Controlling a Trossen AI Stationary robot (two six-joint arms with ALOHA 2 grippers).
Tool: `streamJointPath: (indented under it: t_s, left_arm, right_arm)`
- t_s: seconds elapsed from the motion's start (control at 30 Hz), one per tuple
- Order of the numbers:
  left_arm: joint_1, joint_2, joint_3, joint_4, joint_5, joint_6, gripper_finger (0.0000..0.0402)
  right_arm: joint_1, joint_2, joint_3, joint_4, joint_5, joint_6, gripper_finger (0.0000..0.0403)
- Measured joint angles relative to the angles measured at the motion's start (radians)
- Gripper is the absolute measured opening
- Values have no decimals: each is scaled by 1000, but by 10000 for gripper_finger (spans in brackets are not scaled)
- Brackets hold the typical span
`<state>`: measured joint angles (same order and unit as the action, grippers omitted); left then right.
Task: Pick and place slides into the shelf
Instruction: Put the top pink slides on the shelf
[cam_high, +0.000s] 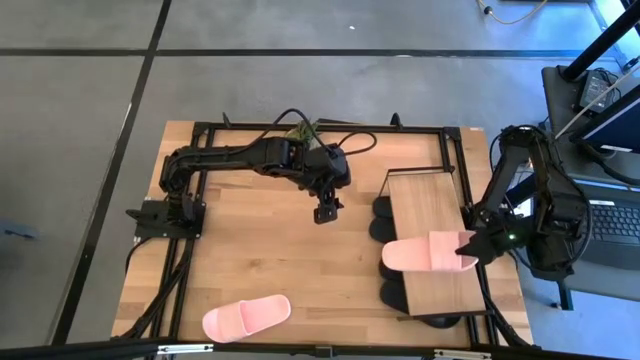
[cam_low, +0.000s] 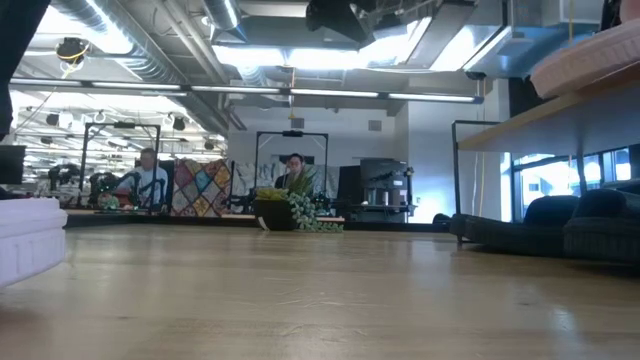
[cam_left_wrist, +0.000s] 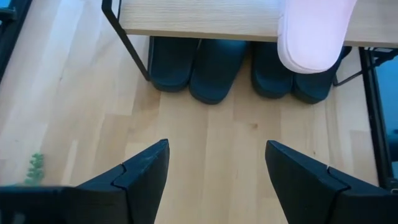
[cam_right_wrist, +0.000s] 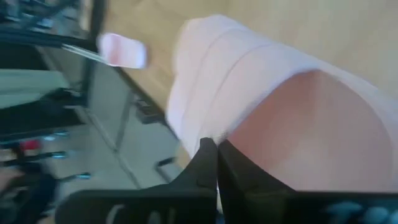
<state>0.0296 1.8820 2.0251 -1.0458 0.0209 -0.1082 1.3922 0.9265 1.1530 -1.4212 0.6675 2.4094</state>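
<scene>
My right gripper (cam_high: 470, 256) is pinched shut on the toe end of a pink slide (cam_high: 428, 251), holding it over the shelf (cam_high: 432, 205).

Placing step, I'd say: the slide lies across the light wooden top board, heel poking past the edge toward the table's middle, so next I reckon I must settle it flat, release and back away clear. Up close on my right wrist, the foam looks smooth and matte, with a wide rounded strap. Under the board, matte black slides (cam_left_wrist: 212, 68) sit side by side, blunt rounded ends poking out past the thin dark frame. My left gripper (cam_high: 325, 212) hangs spread open and empty over the bare tabletop, facing the shelf. Farther off, the second pink slide (cam_high: 246, 318) lies alone at the table's near edge, waiting to be fetched.
</scene>
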Motion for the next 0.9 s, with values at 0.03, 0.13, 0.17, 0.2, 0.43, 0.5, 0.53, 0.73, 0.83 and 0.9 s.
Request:
streamJointPath:
  t_s: [0.03, 0.13, 0.17, 0.2, 0.43, 0.5, 0.53, 0.73, 0.83, 0.9]
  left_arm:
    - [0, 0, 0, 0, 1, -12, 257]
    - [-1, 0, 0, 0, 1, -31, 257]
    - [0, 0, 0, 0, 1, -40, 257]
    - [0, 0, 0, 0, 1, -44, 257]
    - [-3, 0, 0, 6, 1, -74, 257]
    - [-4, 0, 0, 9, 1, -76, 257]
    - [-4, 0, 0, 9, 1, -77, 257]
    - [-6, 0, 0, 9, 0, -102, 257]
    - [-6, 0, 0, 9, 0, -104, 257]
    - [-6, 0, 0, 9, 0, -124, 257]
  right_arm:
    - [0, 1, 0, -19, -33, -2, 0]
    - [0, 9, 0, -66, -91, -7, 0]
    - [0, 11, 0, -78, -104, -13, 0]
    - [-1, 13, 0, -93, -128, -29, 0]
    - [-1, 57, -1, -151, -295, -58, 0]
    - [-1, 67, -6, -150, -295, -66, 0]
    - [0, 70, -14, -149, -296, -69, 0]
    - [0, 77, -76, -149, -295, -59, 6]
    - [-1, 80, -87, -151, -292, -59, 21]
    - [-1, 82, -87, -147, -294, -63, 31]
